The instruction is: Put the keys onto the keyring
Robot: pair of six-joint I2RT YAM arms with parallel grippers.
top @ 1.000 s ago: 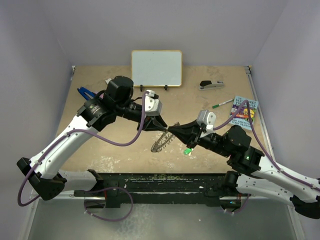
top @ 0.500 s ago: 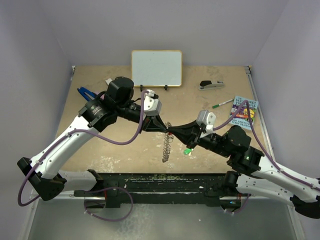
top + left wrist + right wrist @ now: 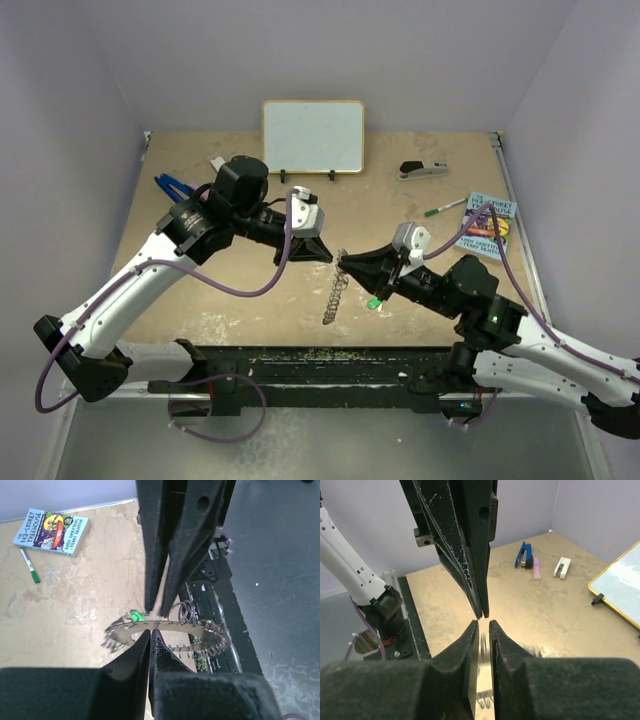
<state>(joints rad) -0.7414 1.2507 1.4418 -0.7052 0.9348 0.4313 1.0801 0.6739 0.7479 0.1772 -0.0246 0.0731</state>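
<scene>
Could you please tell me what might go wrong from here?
The left gripper pinches the keyring only at its rim, so the ring could swing or slip out. The green key seems to lie on the table, in neither grip, and the right gripper beside the ring could knock the ring.

Soft, even light fills all three views and leaves only faint shadows on the tan table [image 3: 400, 200], while the nearest black jaws look soft in both wrist views and the keyring [image 3: 483, 647] smears into blur in the right one.
</scene>
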